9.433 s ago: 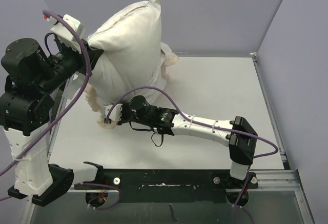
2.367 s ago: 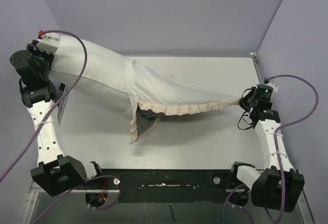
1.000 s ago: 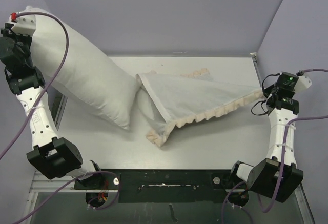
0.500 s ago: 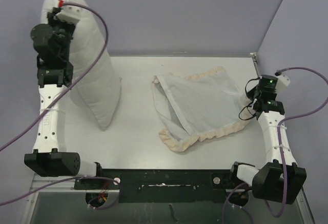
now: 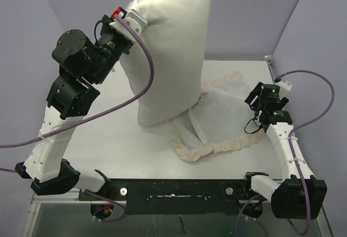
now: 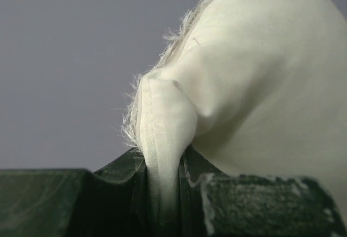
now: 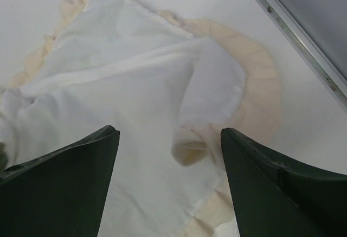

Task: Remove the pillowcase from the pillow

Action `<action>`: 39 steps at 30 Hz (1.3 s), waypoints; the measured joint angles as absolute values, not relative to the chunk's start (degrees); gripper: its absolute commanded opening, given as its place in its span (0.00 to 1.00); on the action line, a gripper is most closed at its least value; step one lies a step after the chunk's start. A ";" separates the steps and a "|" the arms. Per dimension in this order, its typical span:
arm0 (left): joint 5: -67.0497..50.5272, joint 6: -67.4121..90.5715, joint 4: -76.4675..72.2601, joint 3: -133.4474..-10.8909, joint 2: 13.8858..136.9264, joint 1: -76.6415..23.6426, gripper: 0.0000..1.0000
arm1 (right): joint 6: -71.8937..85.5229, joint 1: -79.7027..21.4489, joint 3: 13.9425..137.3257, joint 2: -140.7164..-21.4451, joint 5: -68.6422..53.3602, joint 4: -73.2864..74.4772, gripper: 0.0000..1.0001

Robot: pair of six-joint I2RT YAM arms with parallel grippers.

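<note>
The plump white pillow [image 5: 173, 52] hangs upright over the table's middle. My left gripper [image 5: 126, 28] is shut on its upper left seam corner. In the left wrist view that frayed pillow seam [image 6: 162, 128] is pinched between the jaws of the left gripper [image 6: 162, 164]. The pillow's lower end touches the left part of the pillowcase [image 5: 222, 123], which lies flat on the table with its white face up and its peach frill round the edge. My right gripper [image 5: 257, 107] hovers open just above the right edge of the pillowcase [image 7: 124, 96]. Nothing is between the jaws of the right gripper [image 7: 169, 134].
The white table [image 5: 103, 139] has a metal rail [image 5: 284, 123] along its right edge and a black bar [image 5: 173, 188] along the near edge. Grey walls close in at the back and both sides. Purple cables loop off both arms.
My right gripper has opened and let go of the pillowcase, which now lies slack on the table. The left arm has swung the pillow rightward to the middle.
</note>
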State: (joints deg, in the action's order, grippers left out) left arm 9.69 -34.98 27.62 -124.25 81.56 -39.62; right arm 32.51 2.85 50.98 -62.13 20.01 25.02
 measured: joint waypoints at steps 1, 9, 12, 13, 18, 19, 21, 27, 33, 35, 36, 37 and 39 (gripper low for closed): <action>10.17 -35.51 26.44 -122.37 80.66 -39.62 0.00 | 32.08 2.22 50.98 -62.13 20.14 24.97 0.80; 12.05 -41.15 16.95 -94.96 73.17 -32.05 0.00 | 27.97 -6.87 51.81 -62.92 21.98 24.45 0.92; 11.97 -42.39 10.20 -85.56 73.08 -22.61 0.00 | 26.79 -10.26 52.10 -63.59 22.50 23.99 0.98; 11.94 -42.57 9.23 -83.20 73.32 -19.49 0.03 | 26.50 -11.05 52.10 -63.75 22.50 24.03 1.00; 10.37 -41.78 8.84 -77.84 76.90 -7.27 0.67 | 25.23 -13.08 51.68 -64.47 21.89 22.98 0.98; 9.50 -41.19 9.10 -77.82 77.84 -5.48 0.75 | 25.06 -13.17 51.48 -64.55 21.76 22.81 0.98; 7.60 -40.01 10.04 -77.97 78.76 -2.92 0.84 | 24.69 -13.23 50.92 -64.95 21.32 22.48 0.98; 0.80 -32.40 14.57 -80.23 78.94 -0.30 0.97 | 22.39 -14.44 46.24 -64.53 22.17 17.28 0.98; -6.28 -17.98 18.15 -81.58 78.83 4.84 0.98 | 15.22 -14.87 35.09 -56.93 28.64 5.45 0.98; -8.27 -13.54 17.56 -78.48 78.17 6.83 0.98 | 14.11 -14.26 34.20 -56.25 30.74 3.64 0.98; -9.04 -11.90 17.28 -76.01 77.69 7.46 0.98 | 13.85 -13.72 34.24 -56.60 31.62 3.01 0.98; -9.82 -10.13 16.86 -72.44 77.14 7.86 0.98 | 13.87 -12.97 34.41 -57.17 32.34 2.81 0.98; -11.16 -7.55 15.64 -65.36 76.64 7.92 0.98 | 14.35 -10.96 34.72 -58.74 32.64 2.87 0.98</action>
State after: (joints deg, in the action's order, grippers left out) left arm -11.16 -7.55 15.64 -65.36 76.64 7.92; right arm 14.35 -10.96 34.72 -58.74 32.64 2.87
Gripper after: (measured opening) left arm 0.979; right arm 0.979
